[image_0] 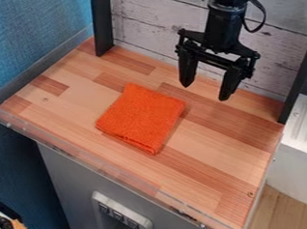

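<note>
An orange cloth [141,117], folded into a flat, roughly rectangular pad, lies at a slant on a wood-patterned desk [213,139]. Its layers show along the near edge. Beyond the cloth and to its right in the view, a black pincer [205,91] hangs point-down, apart from it, with its two fingers spread wide and nothing between them. Behind the cloth stands a whitewashed plank wall [154,19]; in front of it runs a clear rail [114,170]. The folding looks complete; the cloth is ungripped, and whether any handling remains cannot be told.
</note>
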You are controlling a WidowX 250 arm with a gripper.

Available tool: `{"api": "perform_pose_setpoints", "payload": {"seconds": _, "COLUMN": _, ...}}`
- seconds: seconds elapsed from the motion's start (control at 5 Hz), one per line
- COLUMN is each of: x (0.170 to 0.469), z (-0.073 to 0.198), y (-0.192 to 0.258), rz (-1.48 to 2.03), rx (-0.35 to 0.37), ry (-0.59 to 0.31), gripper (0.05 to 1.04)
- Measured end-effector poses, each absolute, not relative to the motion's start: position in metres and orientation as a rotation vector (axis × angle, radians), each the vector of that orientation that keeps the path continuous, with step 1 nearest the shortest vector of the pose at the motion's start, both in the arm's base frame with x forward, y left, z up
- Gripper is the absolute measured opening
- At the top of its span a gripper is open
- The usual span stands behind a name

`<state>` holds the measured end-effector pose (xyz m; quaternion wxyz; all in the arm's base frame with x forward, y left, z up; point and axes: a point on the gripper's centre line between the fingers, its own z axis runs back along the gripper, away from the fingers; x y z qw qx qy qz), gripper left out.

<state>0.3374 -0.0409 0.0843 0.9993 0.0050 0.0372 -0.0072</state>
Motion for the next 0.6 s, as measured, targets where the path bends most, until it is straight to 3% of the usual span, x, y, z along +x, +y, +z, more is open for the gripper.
{"api": "perform_pose_setpoints", "payload": {"seconds": 0.4, "x": 0.328, "z": 0.078, "y": -0.023, "rz": -0.221, "rx": -0.004, "ry": 0.089, "gripper": 0.995}}
{"api": "perform_pose_setpoints", "payload": {"seconds": 0.6, "x": 0.325, "z": 0.082, "y": -0.010, "rz": -0.353, "rx": -0.021, "ry": 0.040, "gripper": 0.995}}
